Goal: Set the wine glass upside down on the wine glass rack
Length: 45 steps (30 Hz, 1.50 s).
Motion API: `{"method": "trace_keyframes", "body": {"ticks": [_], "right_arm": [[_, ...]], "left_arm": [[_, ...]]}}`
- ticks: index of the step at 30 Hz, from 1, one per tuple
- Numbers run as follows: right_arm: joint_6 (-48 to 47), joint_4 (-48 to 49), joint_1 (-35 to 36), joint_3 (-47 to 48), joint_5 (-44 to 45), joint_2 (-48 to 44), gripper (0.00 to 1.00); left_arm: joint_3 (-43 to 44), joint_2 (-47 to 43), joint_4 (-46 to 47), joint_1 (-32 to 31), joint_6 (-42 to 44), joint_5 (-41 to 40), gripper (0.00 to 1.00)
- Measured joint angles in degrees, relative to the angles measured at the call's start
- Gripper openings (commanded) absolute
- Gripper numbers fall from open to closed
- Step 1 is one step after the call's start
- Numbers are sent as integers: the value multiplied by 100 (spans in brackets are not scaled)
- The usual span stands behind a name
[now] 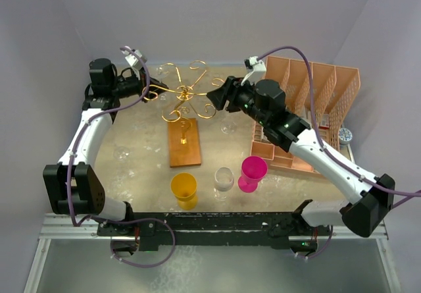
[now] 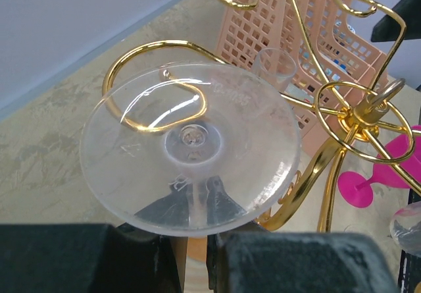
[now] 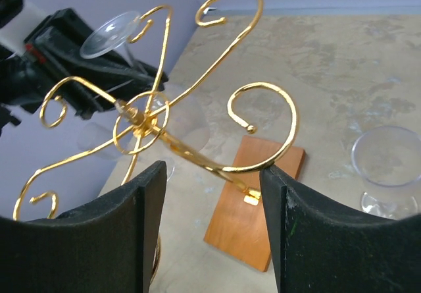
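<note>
The left end effector [image 2: 197, 243] grips the clear wine glass [image 2: 191, 155] by its stem, foot up, at the far-left curl of the gold wine glass rack [image 1: 185, 95]. The right end effector [image 3: 210, 197] stands wide and empty just right of the rack. The glass is likely light, slippery and brittle, so the stem seems the safest hold.

Pink organizer [image 1: 327, 90] far right; yellow cup [image 1: 183, 188], magenta goblet [image 1: 253, 170] near edge.

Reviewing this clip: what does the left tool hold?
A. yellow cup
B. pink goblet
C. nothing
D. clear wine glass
D: the left tool grips the stem of the clear wine glass, whose foot faces the wrist camera beside a curl of the rack.
</note>
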Motion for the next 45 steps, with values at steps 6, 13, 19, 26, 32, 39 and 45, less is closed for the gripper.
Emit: {"method": "trace_keyframes", "body": {"ticks": [6, 13, 19, 26, 32, 39, 45], "right_arm": [[11, -273, -7, 398, 509, 352, 50], [-181, -400, -24, 752, 640, 623, 44], [-317, -402, -39, 826, 553, 680, 51], [-308, -339, -33, 662, 367, 501, 61], [-219, -313, -33, 490, 245, 140, 67], [-173, -271, -33, 352, 197, -142, 70], [-232, -232, -33, 254, -249, -166, 70]], "left_arm": [[0, 0, 188, -28, -151, -61, 0], [-2, -4, 269, -26, -223, -63, 0], [-131, -109, 299, -35, -278, -11, 0], [-365, -179, 496, -162, -407, 20, 0], [-361, -79, 678, -229, -629, 28, 0], [-315, 103, 863, -254, -931, -33, 0], [-313, 105, 925, -308, -1130, -249, 0]]}}
